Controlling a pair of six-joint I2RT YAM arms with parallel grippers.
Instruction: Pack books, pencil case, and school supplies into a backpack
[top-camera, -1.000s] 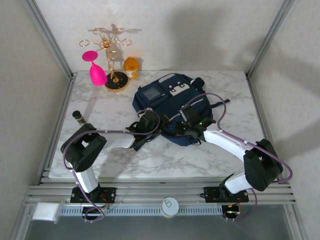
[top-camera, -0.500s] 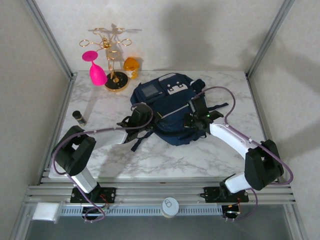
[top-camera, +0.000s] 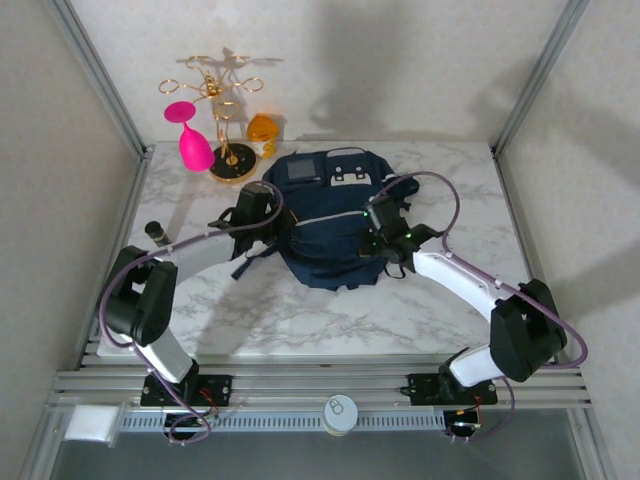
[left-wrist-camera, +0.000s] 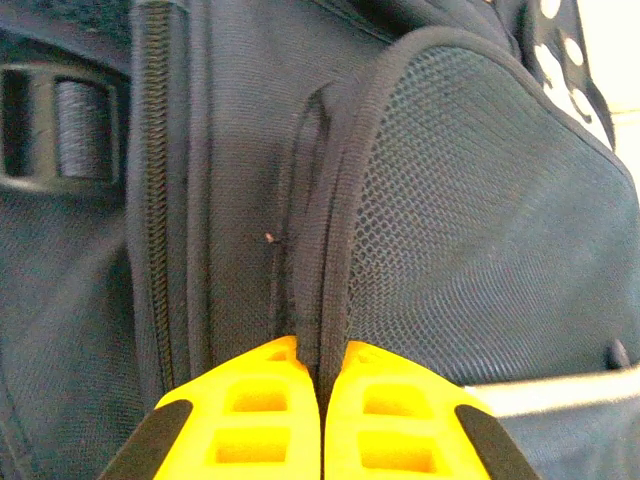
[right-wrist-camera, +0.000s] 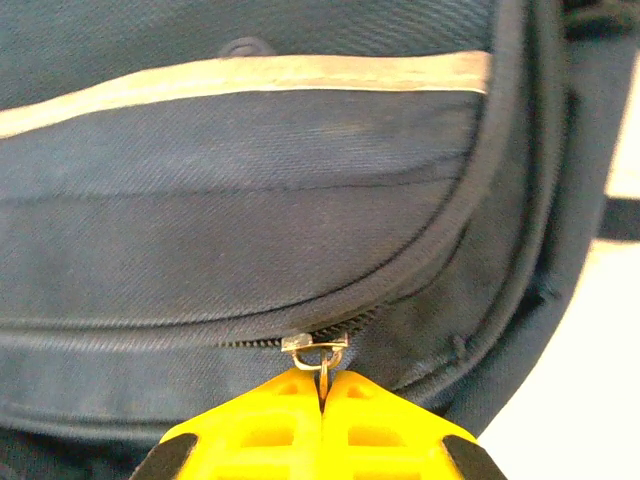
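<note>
Packing looks nearly finished to us: backpack (top-camera: 330, 225) lies on the desk (top-camera: 460, 185), right end effector (right-wrist-camera: 322, 380) clamped on its zipper pull (right-wrist-camera: 322, 352), left end effector (left-wrist-camera: 320, 352) pinching the mesh pocket edge (left-wrist-camera: 345, 190); zipping likely remains.

With jaws pinched together, left arm (top-camera: 196, 264) and right arm (top-camera: 455, 281) stretch inward.

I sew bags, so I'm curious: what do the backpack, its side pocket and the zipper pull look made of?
The backpack seems matte woven navy fabric, perhaps nylon or polyester; the weave shows. Its side pocket is open mesh, holes visible. The zipper pull glints golden, so likely metal.
</note>
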